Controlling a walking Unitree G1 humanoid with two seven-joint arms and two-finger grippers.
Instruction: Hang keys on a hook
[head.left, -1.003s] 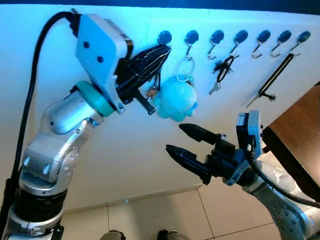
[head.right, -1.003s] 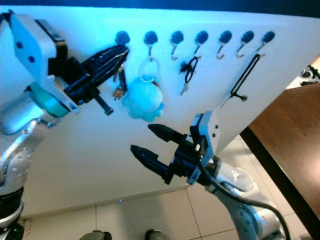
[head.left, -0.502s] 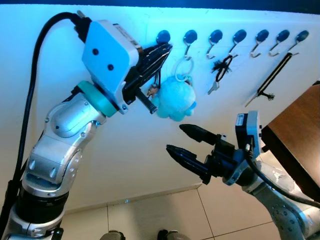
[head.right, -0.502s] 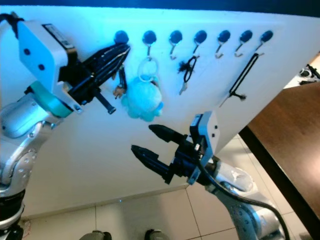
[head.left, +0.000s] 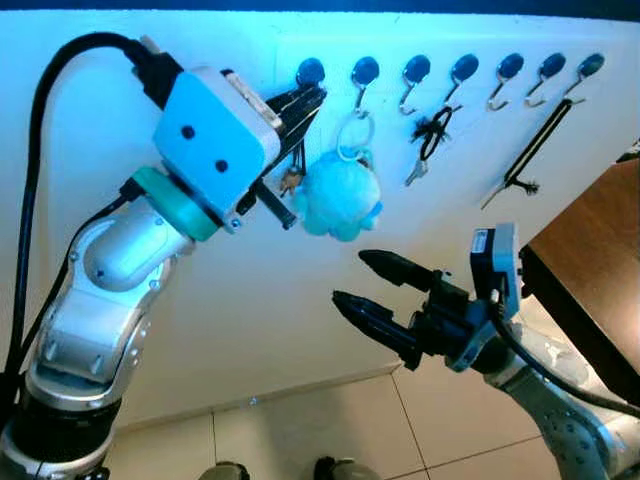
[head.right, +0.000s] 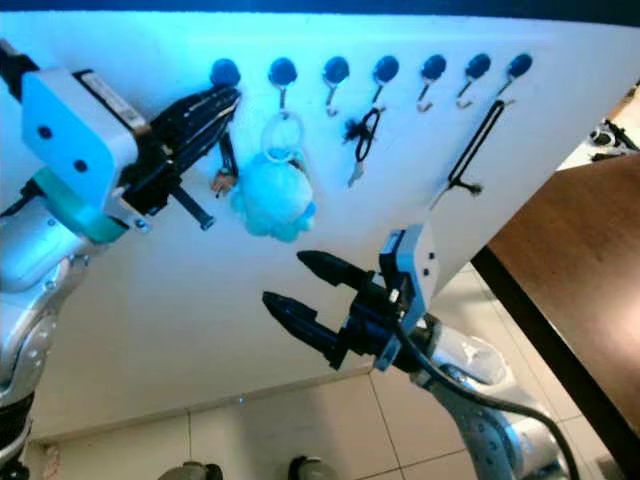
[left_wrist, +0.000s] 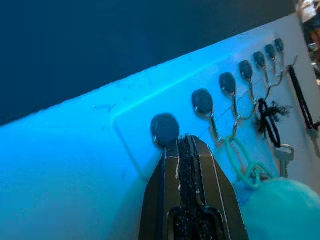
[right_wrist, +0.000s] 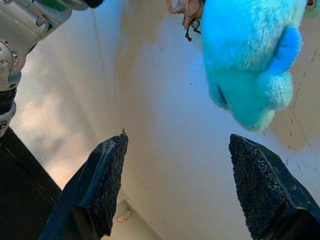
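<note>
One small bunch of keys (head.left: 290, 182) dangles under the left gripper (head.left: 308, 100), whose fingers are pressed together on its dark loop right at the leftmost hook (head.left: 310, 72). I judge the bunch light and loose: stiff metal pieces that swing on a limp loop, so the hold belongs on the loop itself, kept taut enough to slip over the hook's tip. Just beside it a soft teal plush (head.left: 340, 195) hangs by a ring from the second hook (head.left: 364, 72) and crowds the keys' swing. Further along the row hang a key on a black cord (head.left: 428, 135) and a long black strap (head.left: 535, 150), well apart. The right gripper (head.left: 372, 290) hovers below the plush, fingers spread wide, holding nothing.
</note>
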